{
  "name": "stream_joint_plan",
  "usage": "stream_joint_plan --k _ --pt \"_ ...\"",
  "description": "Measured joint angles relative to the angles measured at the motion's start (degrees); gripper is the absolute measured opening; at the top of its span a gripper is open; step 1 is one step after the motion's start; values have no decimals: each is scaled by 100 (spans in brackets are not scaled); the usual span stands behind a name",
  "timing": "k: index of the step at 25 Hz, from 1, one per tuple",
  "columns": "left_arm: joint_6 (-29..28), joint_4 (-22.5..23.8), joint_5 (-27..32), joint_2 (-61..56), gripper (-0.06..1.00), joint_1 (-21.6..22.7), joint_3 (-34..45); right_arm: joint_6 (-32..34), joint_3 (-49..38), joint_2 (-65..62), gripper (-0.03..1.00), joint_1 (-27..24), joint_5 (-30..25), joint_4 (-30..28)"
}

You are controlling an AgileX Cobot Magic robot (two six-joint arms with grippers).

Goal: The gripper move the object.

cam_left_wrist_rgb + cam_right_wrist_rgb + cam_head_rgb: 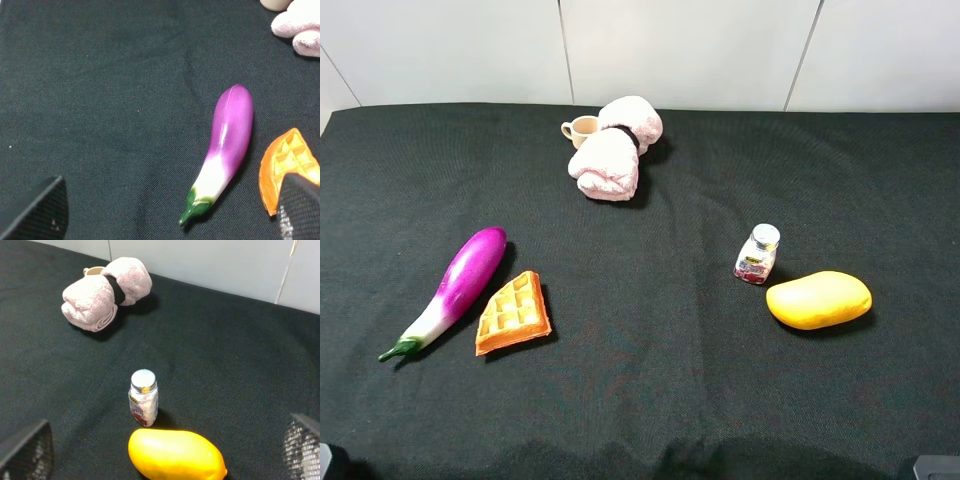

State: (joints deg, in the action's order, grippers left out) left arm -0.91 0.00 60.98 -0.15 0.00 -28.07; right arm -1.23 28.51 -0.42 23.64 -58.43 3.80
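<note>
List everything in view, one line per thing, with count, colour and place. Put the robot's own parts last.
jar: 1, clear with silver cap and red-pink contents, upright right of centre, just beside the mango
mango: 1, yellow, right side of the cloth
towel: 1, pink, rolled with a black band, at the back near the middle
cup: 1, beige, behind the towel, touching it
eggplant: 1, purple and white with green stem, left side
waffle: 1, orange, just right of the eggplant
cloth: 1, black, covering the table
left gripper: 1, black, jaws open, above the eggplant area
right gripper: 1, black, jaws open, facing jar and mango
</note>
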Motion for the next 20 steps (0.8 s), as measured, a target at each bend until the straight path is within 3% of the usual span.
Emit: stream_joint_plan --k 8,20 --pt "0 0 0 0 87 0 0 60 0 0 69 -153 0 -42" --pt "0 0 0 0 87 0 0 -57 0 0 69 -2096 -3 46"
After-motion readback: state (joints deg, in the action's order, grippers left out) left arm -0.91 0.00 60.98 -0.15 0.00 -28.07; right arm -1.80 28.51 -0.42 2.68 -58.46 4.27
